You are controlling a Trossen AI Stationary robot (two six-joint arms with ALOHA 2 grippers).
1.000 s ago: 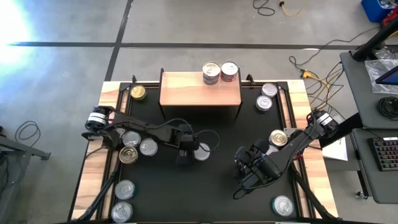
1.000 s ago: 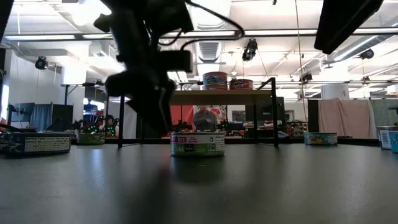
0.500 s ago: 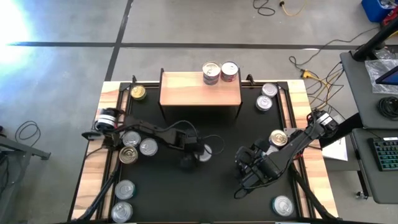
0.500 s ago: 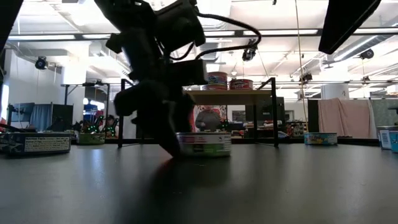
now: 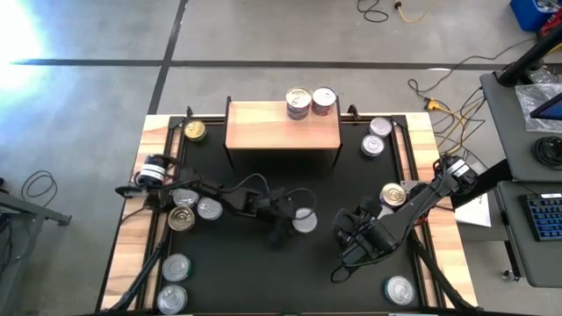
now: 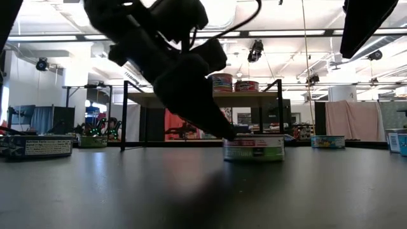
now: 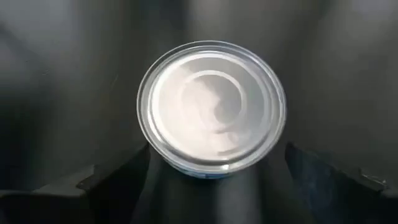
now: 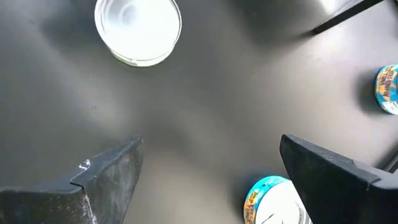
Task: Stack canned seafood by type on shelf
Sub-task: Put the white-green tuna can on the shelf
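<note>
Silver-lidded round flat tin (image 5: 304,220) sits upright on the black mat (image 5: 237,272) of the bench, near the middle, just beyond the tips of the left hand (image 5: 283,225). In the left wrist view that same tin (image 7: 211,106) lies straight ahead of the left hand (image 7: 214,180), centred between its two dark fingers (image 7: 118,180), which stand spread wide on either side and grip nothing. The low view shows the tin (image 6: 253,147) resting flat with a red and green side label, the left hand (image 6: 224,131) slanting down to its near left edge; whether a fingertip touches the rim I cannot tell.

Being round and flat, the tin has no long axis across the mat; its only axis runs straight up, lid uppermost, so it can be approached from any side.

The right hand (image 5: 351,239) hangs over the mat to the right of the tin, a little farther from it than the left hand. Its fingers (image 8: 106,174) are also wide apart and empty, with the tin (image 8: 138,30) ahead and off to one side.

The low light-wood shelf on black legs (image 5: 283,125) stands at the far edge, well apart from the tin, and carries three tins, two of them stacked, at its far right corner. My judgement is that the left hand is the better placed to take it.
</note>
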